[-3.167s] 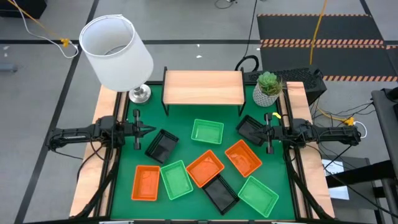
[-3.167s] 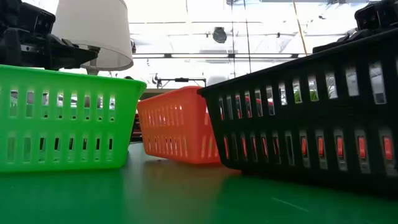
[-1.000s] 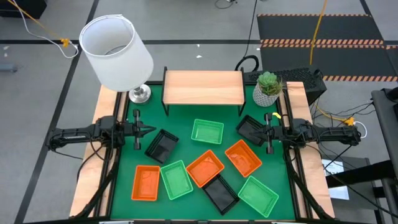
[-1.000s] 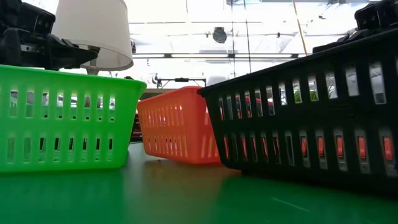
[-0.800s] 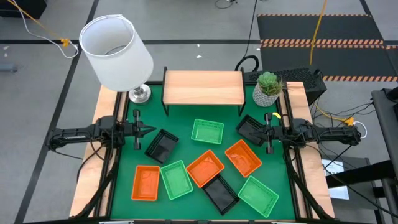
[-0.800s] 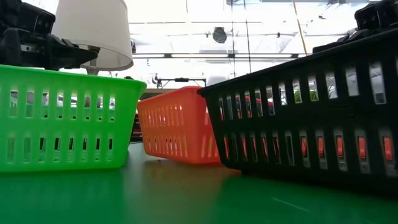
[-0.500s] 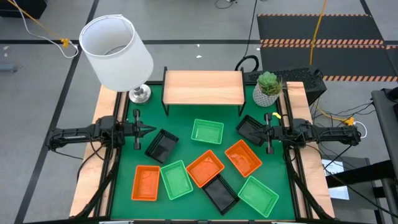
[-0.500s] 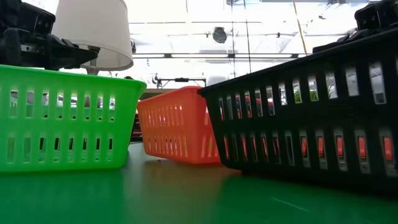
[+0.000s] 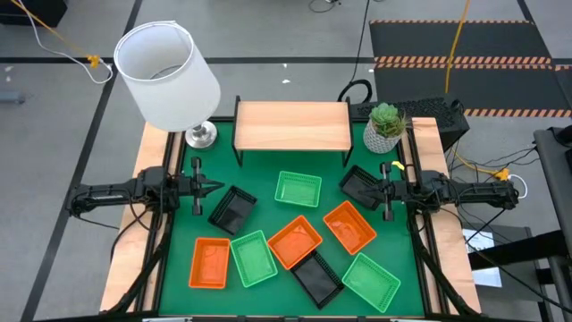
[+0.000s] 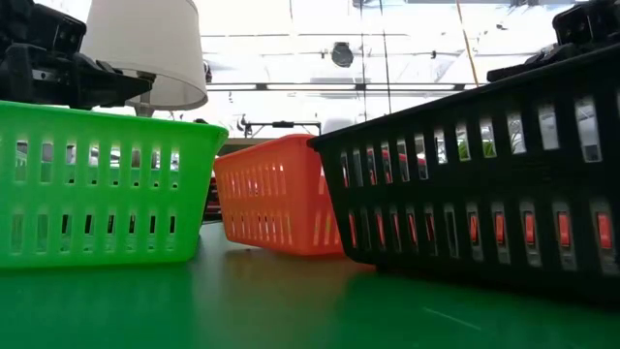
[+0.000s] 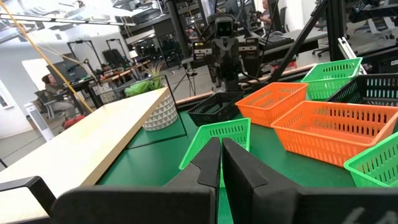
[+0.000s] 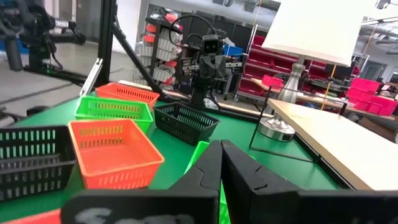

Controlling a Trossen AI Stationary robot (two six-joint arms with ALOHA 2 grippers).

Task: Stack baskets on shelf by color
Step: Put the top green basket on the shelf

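Note:
Nine baskets lie scattered flat on the green table, none stacked. In the high view the black ones are at the left (image 9: 232, 210), right (image 9: 360, 185) and near middle (image 9: 317, 277). The green baskets (image 9: 298, 190) (image 9: 254, 258) (image 9: 371, 281) and orange baskets (image 9: 349, 226) (image 9: 294, 241) (image 9: 211, 263) lie between them. The shelf (image 9: 293, 125) stands bare at the far edge. My left gripper (image 9: 215, 187) is shut, hovering at the left edge beside the left black basket. My right gripper (image 9: 375, 187) is shut, at the right edge by the right black basket.
A lamp with a white shade (image 9: 167, 76) and metal base (image 9: 200, 134) stands at the far left corner. A potted plant (image 9: 385, 125) sits at the far right corner beside the shelf. Wooden side rails (image 9: 429, 241) run along both table sides. Bare green table (image 9: 259, 174) lies before the shelf.

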